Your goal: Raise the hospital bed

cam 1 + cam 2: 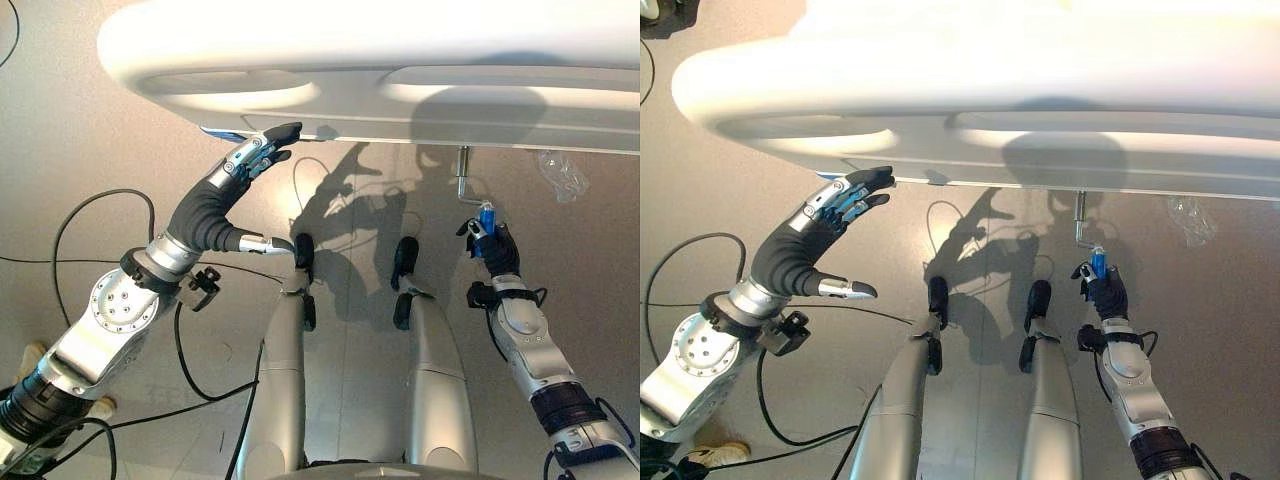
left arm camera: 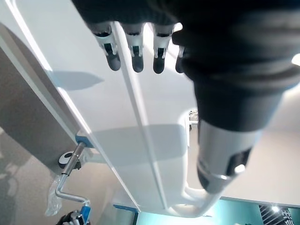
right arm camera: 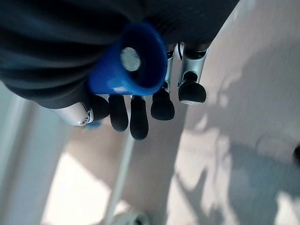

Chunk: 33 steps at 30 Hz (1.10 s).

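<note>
Left eye view: white footboard [image 1: 380,70] of the hospital bed spans the top. Below its lower edge a metal crank [image 1: 463,180] hangs down, ending in a blue handle [image 1: 487,218]. Right hand [image 1: 492,248] is clenched round that blue handle, arm coming in from lower right. Left hand [image 1: 245,160] reaches up w/ fingers straight, tips short of the footboard near its left end; grasping nothing. A clear plastic wrapper [image 1: 562,172] lies on the floor at right.

Right eye view: same layout; right hand sits just below the crank's bend, well apart from the left hand.

Left wrist view: straight fingers [image 2: 136,54] hover in front of the white board; crank & blue handle show low in the corner.

Right wrist view: end of the blue handle [image 3: 129,61] pokes out of the fist, fingers curled beside it.

To do this step well, I'd judge: keep the wrap firm but let the handle swivel in the palm, turn in full even circles, & use the left hand only to steady against the board.
</note>
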{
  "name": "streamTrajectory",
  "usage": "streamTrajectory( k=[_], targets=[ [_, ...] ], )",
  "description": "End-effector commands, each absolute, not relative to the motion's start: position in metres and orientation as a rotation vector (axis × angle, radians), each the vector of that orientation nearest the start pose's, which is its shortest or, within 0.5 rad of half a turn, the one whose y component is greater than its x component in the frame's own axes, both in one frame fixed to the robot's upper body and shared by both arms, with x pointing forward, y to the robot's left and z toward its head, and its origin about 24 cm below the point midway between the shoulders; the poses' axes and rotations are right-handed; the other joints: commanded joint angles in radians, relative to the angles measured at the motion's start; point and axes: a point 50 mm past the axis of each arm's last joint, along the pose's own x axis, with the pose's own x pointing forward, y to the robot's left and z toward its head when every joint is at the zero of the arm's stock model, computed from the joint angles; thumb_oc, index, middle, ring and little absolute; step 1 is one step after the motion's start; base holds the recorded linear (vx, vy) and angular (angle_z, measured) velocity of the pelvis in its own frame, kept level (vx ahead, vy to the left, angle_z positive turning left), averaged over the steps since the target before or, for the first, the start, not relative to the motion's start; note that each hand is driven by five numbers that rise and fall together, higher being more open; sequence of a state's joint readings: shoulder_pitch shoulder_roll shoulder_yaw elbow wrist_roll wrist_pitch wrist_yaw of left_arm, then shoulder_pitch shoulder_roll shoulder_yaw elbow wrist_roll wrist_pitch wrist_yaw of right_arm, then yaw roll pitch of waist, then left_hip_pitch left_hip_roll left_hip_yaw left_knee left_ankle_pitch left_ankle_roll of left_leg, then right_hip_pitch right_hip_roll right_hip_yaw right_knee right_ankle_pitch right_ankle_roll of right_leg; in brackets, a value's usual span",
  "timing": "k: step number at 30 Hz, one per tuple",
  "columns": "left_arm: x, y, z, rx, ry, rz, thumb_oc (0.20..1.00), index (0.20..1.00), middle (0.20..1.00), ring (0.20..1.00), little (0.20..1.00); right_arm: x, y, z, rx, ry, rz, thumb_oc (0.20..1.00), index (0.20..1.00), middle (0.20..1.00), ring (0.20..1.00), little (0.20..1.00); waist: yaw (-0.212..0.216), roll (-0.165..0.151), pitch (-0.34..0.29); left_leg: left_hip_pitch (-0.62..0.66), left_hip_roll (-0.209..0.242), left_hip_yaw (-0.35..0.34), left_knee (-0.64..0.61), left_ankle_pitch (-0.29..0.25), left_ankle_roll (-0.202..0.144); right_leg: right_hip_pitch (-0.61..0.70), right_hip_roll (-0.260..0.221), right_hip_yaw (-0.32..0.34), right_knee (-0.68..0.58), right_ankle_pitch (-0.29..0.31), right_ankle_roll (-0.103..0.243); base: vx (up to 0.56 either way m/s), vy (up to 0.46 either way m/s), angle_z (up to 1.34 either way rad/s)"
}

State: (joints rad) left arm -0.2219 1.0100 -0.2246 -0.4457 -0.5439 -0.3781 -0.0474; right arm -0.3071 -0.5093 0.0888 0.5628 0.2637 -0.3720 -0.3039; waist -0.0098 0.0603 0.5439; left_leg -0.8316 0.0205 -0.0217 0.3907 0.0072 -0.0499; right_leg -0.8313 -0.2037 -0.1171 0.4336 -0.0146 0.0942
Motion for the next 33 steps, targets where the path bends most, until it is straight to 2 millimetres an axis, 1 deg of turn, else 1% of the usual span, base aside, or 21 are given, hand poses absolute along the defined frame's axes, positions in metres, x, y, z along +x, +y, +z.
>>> streamTrajectory(
  k=[1, 2, 3, 4, 6, 7, 8, 11, 12, 14, 15, 16, 17, 18, 23, 24, 25, 26, 27, 32, 33],
  targets=[
    [0.217, 0.160, 0.233, 0.303, -0.816, -0.669, 1.000, 1.000, 1.000, 1.000, 1.000, 0.276, -0.379, 0.167, -0.105, -0.514, -0.914, 0.200, 0.200, 0.200, 0.200, 0.200, -0.012, 0.032, -0.024, 0.073, 0.002, -0.002, -0.183, 0.086, -0.039, 0.020, 0.029, -0.026, -0.039, 0.006, 0.048, 0.00, 0.000, 0.00],
    [0.218, 0.158, 0.231, 0.297, -0.805, -0.674, 1.000, 1.000, 1.000, 1.000, 1.000, 0.277, -0.386, 0.166, -0.105, -0.482, -0.934, 0.200, 0.200, 0.200, 0.200, 0.200, -0.010, 0.033, -0.024, 0.088, 0.003, -0.002, -0.201, 0.088, -0.040, 0.029, 0.030, -0.029, -0.047, 0.004, 0.050, 0.00, 0.000, 0.00],
    [0.219, 0.156, 0.229, 0.301, -0.794, -0.682, 1.000, 1.000, 1.000, 1.000, 1.000, 0.277, -0.398, 0.157, -0.147, -0.395, -0.974, 0.200, 0.200, 0.200, 0.200, 0.200, -0.003, 0.037, -0.024, 0.098, 0.006, -0.002, -0.231, 0.107, -0.040, 0.034, 0.032, -0.035, -0.066, 0.016, 0.048, 0.02, -0.025, -0.03],
    [0.219, 0.155, 0.228, 0.307, -0.788, -0.689, 1.000, 1.000, 1.000, 1.000, 1.000, 0.276, -0.404, 0.152, -0.164, -0.345, -0.985, 0.200, 0.200, 0.200, 0.200, 0.200, -0.001, 0.038, -0.024, 0.106, 0.007, -0.004, -0.243, 0.114, -0.041, 0.037, 0.035, -0.037, -0.071, 0.020, 0.049, 0.00, 0.000, 0.00],
    [0.220, 0.152, 0.228, 0.299, -0.784, -0.699, 1.000, 1.000, 1.000, 1.000, 1.000, 0.274, -0.411, 0.145, -0.177, -0.278, -1.001, 0.200, 0.200, 0.200, 0.200, 0.200, -0.001, 0.040, -0.024, 0.117, 0.009, -0.005, -0.255, 0.116, -0.041, 0.044, 0.037, -0.039, -0.076, 0.018, 0.047, 0.00, 0.000, 0.00],
    [0.220, 0.152, 0.227, 0.298, -0.781, -0.699, 1.000, 1.000, 1.000, 1.000, 1.000, 0.274, -0.411, 0.144, -0.178, -0.275, -1.001, 0.200, 0.200, 0.200, 0.200, 0.200, -0.002, 0.040, -0.024, 0.124, 0.009, -0.005, -0.255, 0.109, -0.041, 0.049, 0.036, -0.038, -0.072, 0.010, 0.049, 0.00, 0.000, 0.00],
    [0.221, 0.150, 0.228, 0.299, -0.782, -0.705, 1.000, 1.000, 1.000, 1.000, 1.000, 0.270, -0.420, 0.138, -0.182, -0.220, -1.026, 0.200, 0.200, 0.200, 0.200, 0.200, 0.000, 0.043, -0.024, 0.117, 0.008, -0.007, -0.249, 0.115, -0.042, 0.046, 0.035, -0.039, -0.071, 0.014, 0.047, 0.00, 0.000, 0.00],
    [0.221, 0.148, 0.226, 0.301, -0.775, -0.716, 1.000, 1.000, 1.000, 1.000, 1.000, 0.261, -0.430, 0.126, -0.217, -0.120, -1.054, 0.200, 0.200, 0.200, 0.200, 0.200, 0.003, 0.047, -0.024, 0.119, 0.005, -0.013, -0.243, 0.108, -0.046, 0.050, 0.031, -0.042, -0.061, 0.005, 0.047, 0.01, -0.011, 0.01],
    [0.221, 0.147, 0.225, 0.303, -0.771, -0.719, 1.000, 1.000, 1.000, 1.000, 1.000, 0.258, -0.433, 0.118, -0.246, -0.063, -1.052, 0.200, 0.200, 0.200, 0.200, 0.200, 0.005, 0.049, -0.024, 0.119, 0.003, -0.015, -0.243, 0.108, -0.045, 0.047, 0.030, -0.041, -0.058, 0.004, 0.047, 0.00, 0.000, 0.00],
    [0.221, 0.146, 0.224, 0.301, -0.766, -0.726, 1.000, 1.000, 1.000, 1.000, 1.000, 0.258, -0.433, 0.107, -0.303, 0.031, -1.017, 0.200, 0.200, 0.200, 0.200, 0.200, 0.009, 0.051, -0.024, 0.115, 0.005, -0.015, -0.240, 0.106, -0.043, 0.039, 0.029, -0.041, -0.049, 0.003, 0.048, 0.00, 0.000, 0.00],
    [0.221, 0.146, 0.224, 0.301, -0.767, -0.725, 1.000, 1.000, 1.000, 1.000, 1.000, 0.258, -0.433, 0.107, -0.302, 0.030, -1.016, 0.200, 0.200, 0.200, 0.200, 0.200, 0.008, 0.051, -0.024, 0.115, 0.005, -0.015, -0.239, 0.106, -0.043, 0.037, 0.029, -0.041, -0.047, 0.002, 0.048, 0.00, 0.000, 0.00],
    [0.222, 0.143, 0.227, 0.291, -0.777, -0.741, 1.000, 1.000, 1.000, 1.000, 1.000, 0.262, -0.432, 0.096, -0.366, 0.160, -0.968, 0.200, 0.200, 0.200, 0.200, 0.200, 0.022, 0.057, -0.024, 0.098, 0.002, -0.016, -0.224, 0.100, -0.040, 0.022, 0.028, -0.037, -0.038, -0.002, 0.046, 0.00, 0.000, 0.00],
    [0.222, 0.143, 0.227, 0.291, -0.778, -0.738, 1.000, 1.000, 1.000, 1.000, 1.000, 0.263, -0.431, 0.097, -0.366, 0.158, -0.966, 0.200, 0.200, 0.200, 0.200, 0.200, 0.019, 0.057, -0.024, 0.095, 0.001, -0.016, -0.222, 0.099, -0.040, 0.019, 0.028, -0.036, -0.036, -0.003, 0.046, -0.02, -0.030, 0.03],
    [0.222, 0.142, 0.231, 0.282, -0.798, -0.737, 1.000, 1.000, 1.000, 1.000, 1.000, 0.271, -0.425, 0.093, -0.421, 0.218, -0.897, 0.200, 0.200, 0.200, 0.200, 0.200, 0.029, 0.059, -0.024, 0.062, 0.001, -0.017, -0.195, 0.096, -0.038, -0.007, 0.030, -0.030, -0.018, -0.006, 0.043, 0.00, 0.000, 0.00],
    [0.222, 0.143, 0.231, 0.282, -0.801, -0.733, 1.000, 1.000, 1.000, 1.000, 1.000, 0.273, -0.424, 0.094, -0.422, 0.214, -0.893, 0.200, 0.200, 0.200, 0.200, 0.200, 0.026, 0.058, -0.024, 0.055, 0.000, -0.016, -0.188, 0.093, -0.038, -0.014, 0.029, -0.028, -0.013, -0.008, 0.043, -0.01, -0.005, 0.00],
    [0.218, 0.137, 0.239, 0.240, -0.841, -0.748, 1.000, 1.000, 1.000, 1.000, 1.000, 0.316, -0.386, 0.095, -0.615, 0.330, -0.641, 0.200, 0.200, 0.200, 0.200, 0.200, 0.080, 0.081, -0.024, -0.104, -0.009, -0.030, -0.020, 0.039, -0.028, -0.149, 0.023, -0.020, 0.118, -0.044, 0.031, -0.03, -0.019, -0.02],
    [0.218, 0.136, 0.240, 0.235, -0.850, -0.747, 1.000, 1.000, 1.000, 1.000, 1.000, 0.326, -0.378, 0.102, -0.621, 0.313, -0.614, 0.200, 0.200, 0.200, 0.200, 0.200, 0.079, 0.082, -0.024, -0.146, -0.010, -0.029, 0.023, 0.026, -0.026, -0.182, 0.020, -0.012, 0.152, -0.050, 0.029, -0.03, -0.019, -0.23],
    [0.218, 0.135, 0.242, 0.232, -0.861, -0.746, 1.000, 1.000, 1.000, 1.000, 1.000, 0.333, -0.371, 0.105, -0.621, 0.306, -0.587, 0.200, 0.200, 0.200, 0.200, 0.200, 0.081, 0.083, -0.024, -0.185, -0.012, -0.034, 0.068, 0.013, -0.024, -0.215, 0.016, -0.009, 0.190, -0.062, 0.027, 0.01, 0.014, -0.26],
    [0.218, 0.135, 0.243, 0.225, -0.865, -0.742, 1.000, 1.000, 1.000, 1.000, 1.000, 0.337, -0.364, 0.103, -0.624, 0.314, -0.548, 0.200, 0.200, 0.200, 0.200, 0.200, 0.085, 0.088, -0.024, -0.204, -0.012, -0.036, 0.090, 0.005, -0.024, -0.233, 0.016, -0.008, 0.215, -0.072, 0.024, 0.01, 0.008, -0.15],
    [0.218, 0.135, 0.243, 0.225, -0.866, -0.741, 1.000, 1.000, 1.000, 1.000, 1.000, 0.338, -0.363, 0.104, -0.625, 0.313, -0.547, 0.200, 0.200, 0.200, 0.200, 0.200, 0.084, 0.087, -0.024, -0.208, -0.012, -0.035, 0.094, 0.003, -0.024, -0.236, 0.015, -0.007, 0.219, -0.074, 0.024, 0.03, 0.011, 0.10],
    [0.219, 0.134, 0.245, 0.213, -0.891, -0.705, 1.000, 1.000, 1.000, 1.000, 1.000, 0.371, -0.312, 0.110, -0.784, 0.302, -0.329, 0.200, 0.200, 0.200, 0.200, 0.200, 0.103, 0.099, -0.024, -0.303, -0.018, -0.044, 0.244, -0.077, -0.021, -0.313, 0.007, -0.004, 0.357, -0.148, 0.017, 0.13, 0.047, -0.07]
  ],
)
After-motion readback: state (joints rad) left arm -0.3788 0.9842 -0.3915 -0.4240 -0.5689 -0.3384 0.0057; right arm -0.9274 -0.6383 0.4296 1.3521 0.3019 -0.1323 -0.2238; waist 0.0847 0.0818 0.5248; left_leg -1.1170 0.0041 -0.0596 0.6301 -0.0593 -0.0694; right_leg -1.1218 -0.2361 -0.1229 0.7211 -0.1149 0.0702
